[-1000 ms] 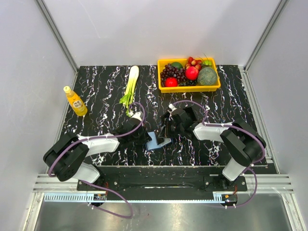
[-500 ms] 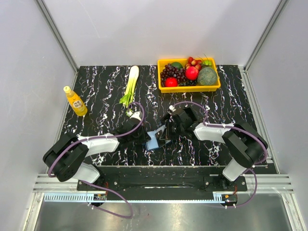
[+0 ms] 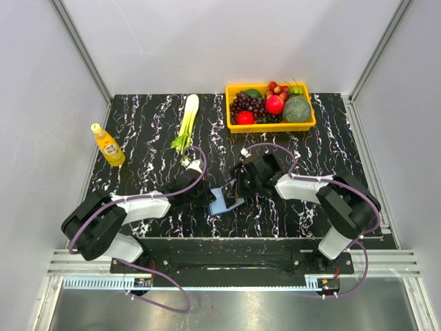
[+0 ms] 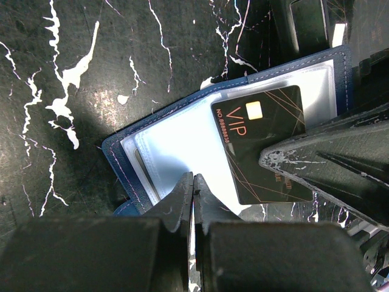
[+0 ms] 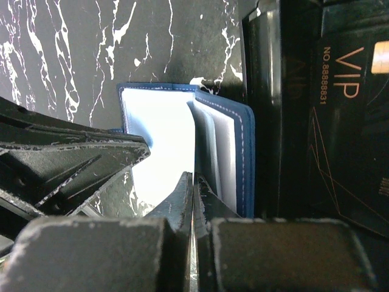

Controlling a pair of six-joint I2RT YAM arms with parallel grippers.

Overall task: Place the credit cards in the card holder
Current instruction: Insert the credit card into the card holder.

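Two arms, top view. Both fold low over the black marbled tabletop [image 3: 138, 127] and meet at its near centre. The left arm reaches rightward from its base and the right arm leftward, both with wrists pitched down. Left gripper [image 3: 210, 196] and right gripper [image 3: 236, 192] stand just apart, on either side of the card holder [image 3: 222, 205], which lies open with its pale blue side up. Far side: yellow tray [image 3: 271, 127] of fruit [image 3: 275, 105], with a bunch of celery to its left. An orange juice bottle [image 3: 108, 146] stands upright near the left edge.

Left wrist view.
- Left gripper: jaws closed together, tips down on the pale blue lining. Whether a sleeve is pinched between them cannot be told.
- Card holder: navy cover, clear sleeves, flat on the tabletop.
- One black VIP card [image 4: 261, 143], with gold chip and lettering, tilted over the holder's right leaf, its upper corner at a sleeve's mouth.
- Right gripper: jaws closed on the card's lower right corner.

Right wrist view.
- Right gripper: fingers pressed together, pointing down over the holder's fold. The card it holds cannot be made out here.
- Left gripper: one finger enters from the left, over the lining.
- Just right of the holder: black tray [image 5: 261, 91] carrying a second VIP card [image 5: 349, 128], face up.
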